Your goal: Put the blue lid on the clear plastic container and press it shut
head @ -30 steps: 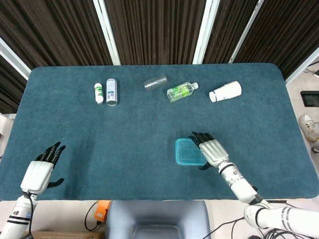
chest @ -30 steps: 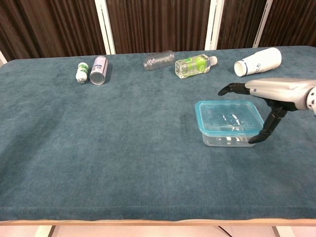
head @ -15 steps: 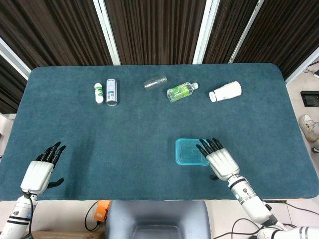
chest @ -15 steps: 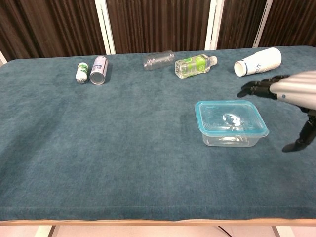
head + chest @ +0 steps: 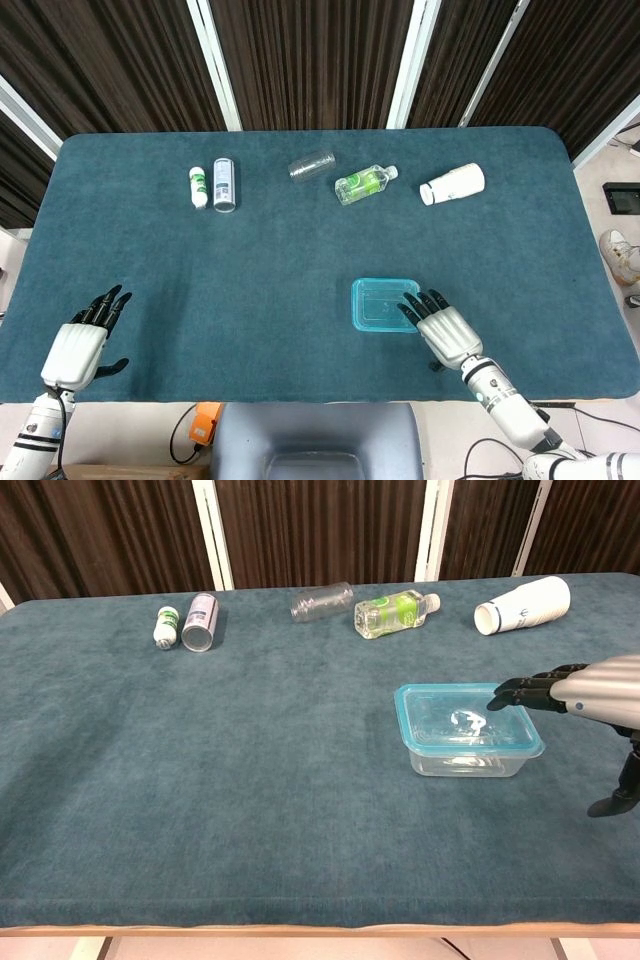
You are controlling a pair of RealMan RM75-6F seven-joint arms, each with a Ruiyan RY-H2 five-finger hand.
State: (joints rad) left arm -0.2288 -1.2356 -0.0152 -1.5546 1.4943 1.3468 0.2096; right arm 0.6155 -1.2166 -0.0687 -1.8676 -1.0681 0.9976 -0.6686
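Note:
The clear plastic container (image 5: 384, 305) (image 5: 465, 742) stands on the table's right half with the blue lid (image 5: 463, 718) lying flat on top of it. My right hand (image 5: 447, 331) (image 5: 590, 685) hovers flat, palm down, at the container's near right corner, fingers stretched out and apart, fingertips over the lid's edge. It holds nothing. Whether the fingertips touch the lid I cannot tell. My left hand (image 5: 80, 344) rests open at the table's near left corner, far from the container, and shows only in the head view.
Along the far side lie a small white-green bottle (image 5: 198, 186), a grey can (image 5: 223, 184), a clear bottle (image 5: 312, 165), a green-labelled bottle (image 5: 364, 184) and a stack of white paper cups. The table (image 5: 300, 250) has a teal cloth.
My right hand drew back from over the lid toward the near right, then edged a little left, so its fingertips are at the lid's edge again. The left hand stayed still.

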